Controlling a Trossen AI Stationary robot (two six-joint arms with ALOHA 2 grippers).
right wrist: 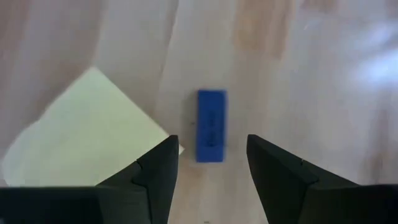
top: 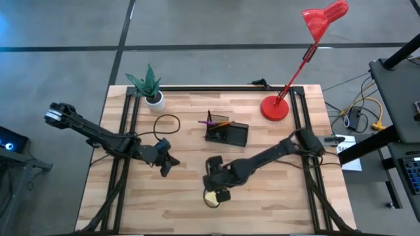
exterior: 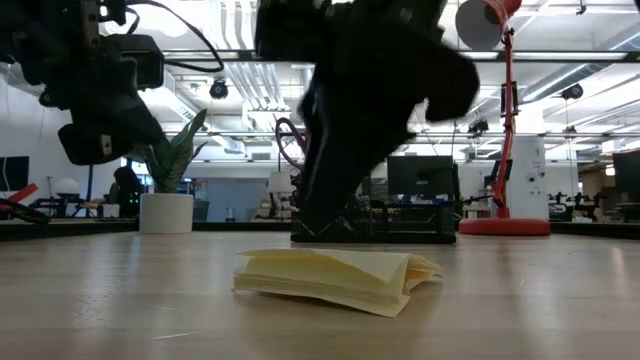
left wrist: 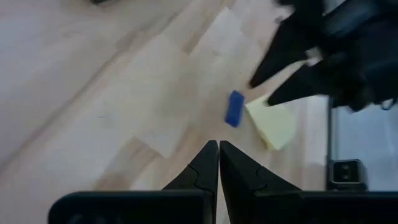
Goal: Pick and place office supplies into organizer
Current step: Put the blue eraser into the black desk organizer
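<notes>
A small blue piece [right wrist: 211, 126] lies flat on the wood beside the yellow sticky-note pad [right wrist: 87, 130]; the pad's pages are fanned a little [exterior: 340, 275]. My right gripper [right wrist: 211, 140] is open and hangs above the blue piece, a finger on either side of it, touching nothing. In the high view it [top: 220, 187] covers the blue piece and part of the pad [top: 211, 198]. My left gripper [left wrist: 217, 149] is shut and empty, to the left of them [top: 164, 164]. The black organizer [top: 226, 133] stands mid-table with a purple pen [top: 209, 121] and an orange pencil [top: 223, 123] sticking up in it.
A potted green plant [top: 151, 88] stands at the far left of the table and the red lamp's round base [top: 274, 108] at the far right. A black cable loop [top: 167, 121] lies left of the organizer. Bare wood shows along the near edge.
</notes>
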